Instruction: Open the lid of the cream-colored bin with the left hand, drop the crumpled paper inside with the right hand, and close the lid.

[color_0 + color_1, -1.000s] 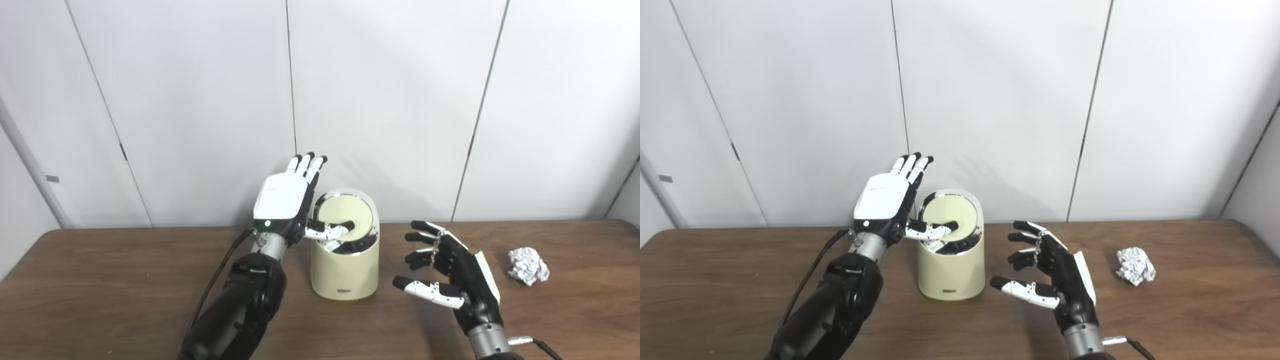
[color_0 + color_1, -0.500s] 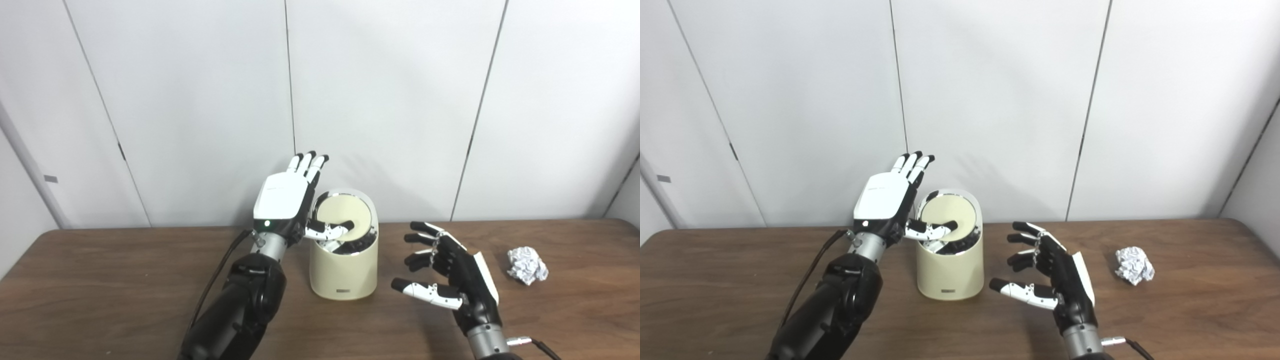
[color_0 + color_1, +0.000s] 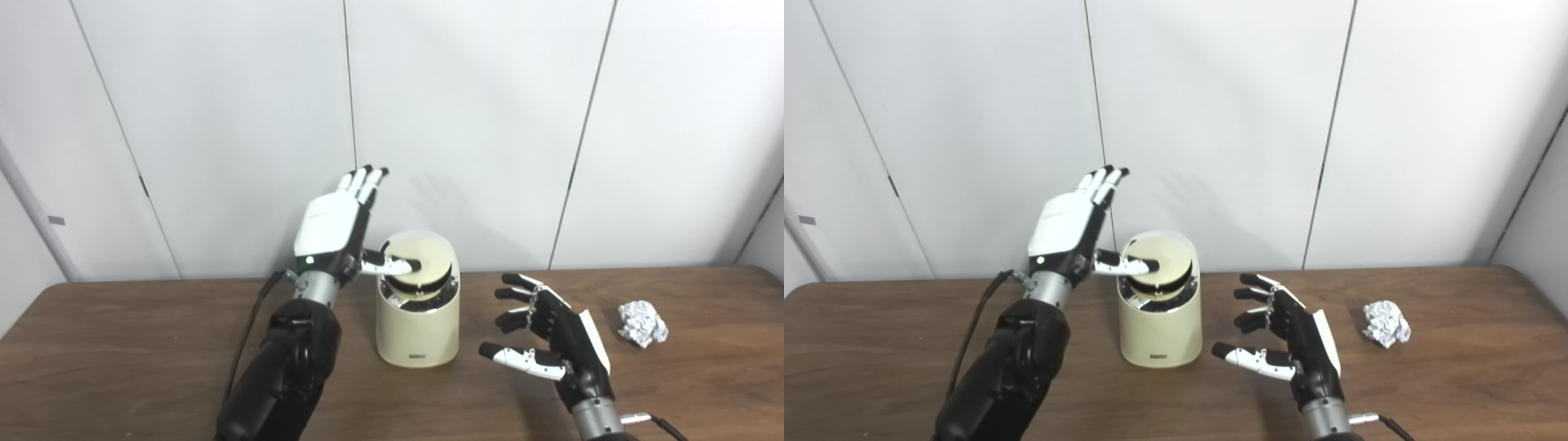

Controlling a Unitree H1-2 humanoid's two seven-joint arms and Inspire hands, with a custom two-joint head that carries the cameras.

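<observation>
The cream-colored bin point(image 3: 418, 334) stands mid-table. Its round swing lid point(image 3: 422, 257) is only slightly tilted, with a dark gap under its front edge. My left hand point(image 3: 331, 229) is raised at the bin's left, fingers straight up and holding nothing. Its thumb point(image 3: 392, 266) reaches across the near-left part of the lid, touching or just above it. My right hand point(image 3: 551, 337) hovers open to the right of the bin, palm toward it, empty. The crumpled paper point(image 3: 642, 323) lies on the table further right, a hand's width beyond my right hand.
The brown wooden table point(image 3: 122, 349) runs up to a white panelled wall point(image 3: 490, 122) just behind the bin. A black cable point(image 3: 245, 343) hangs along my left forearm.
My left hand has risen and drawn slightly left, lifting its thumb. The lid has begun to open from shut, its front edge rising. The right hand and paper stayed put.
</observation>
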